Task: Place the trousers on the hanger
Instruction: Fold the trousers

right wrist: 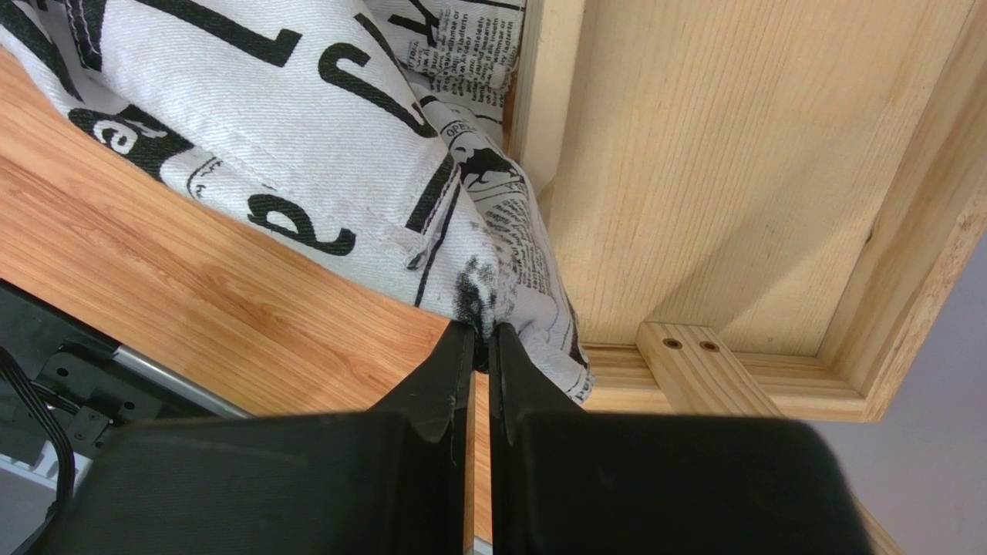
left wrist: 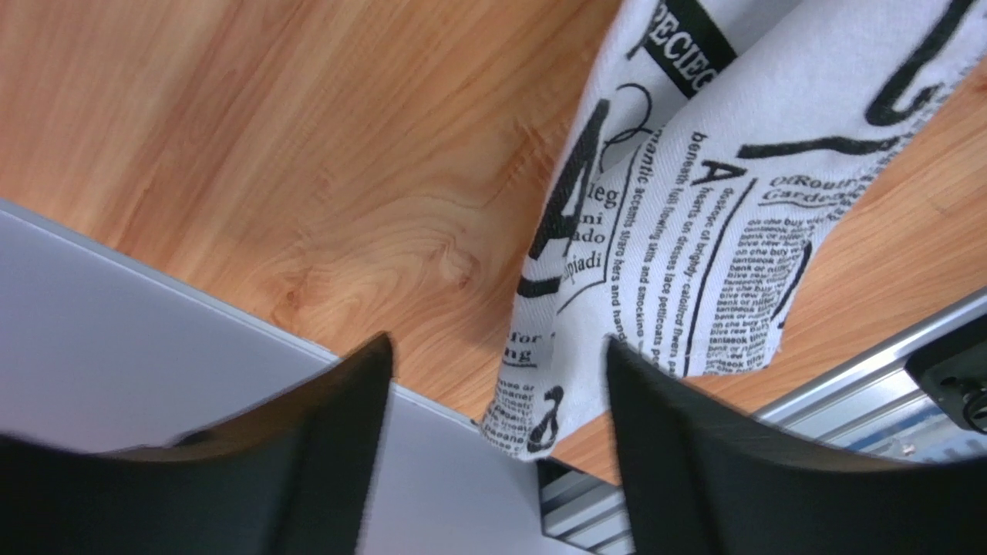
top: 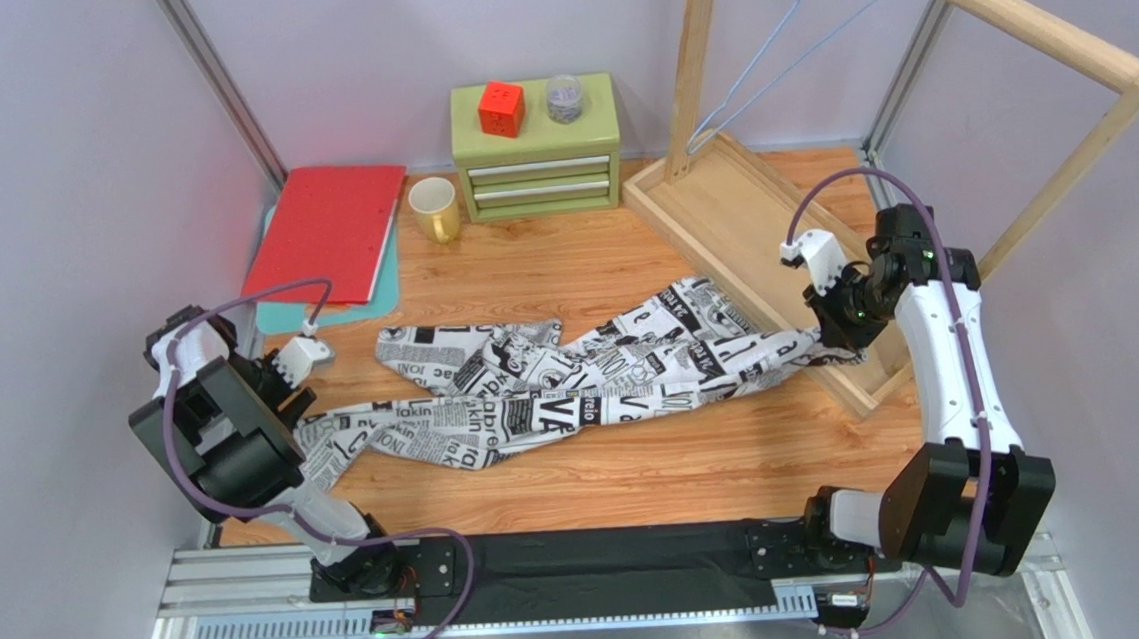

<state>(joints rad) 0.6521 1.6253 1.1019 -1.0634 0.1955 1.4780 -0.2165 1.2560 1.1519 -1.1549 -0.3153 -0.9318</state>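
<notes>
1. At the right of the overhead view, the right gripper (right wrist: 487, 333) is pressed tight together. It's pinching one end of the trousers (top: 565, 380) right at the edge of the wooden rack's (top: 1022, 20) base.
2. Over at the left edge, the left gripper (left wrist: 498, 347) has its jaws spread with nothing between them. The other trouser end lies on the table (top: 662, 471) just past its fingertips.
3. The trousers sprawl rumpled across the middle of the frame, flat on the table. The hanger (top: 791, 61) dangles from the rack in the upper right, well apart from them.
4. Step in hand, I'd say: early days, getting a hold on both ends. The next move probably calls for the left to close on its end, then a lift toward the hanger.
5. Count: one pair of trousers, one hanger, one rack, two grippers.
</notes>
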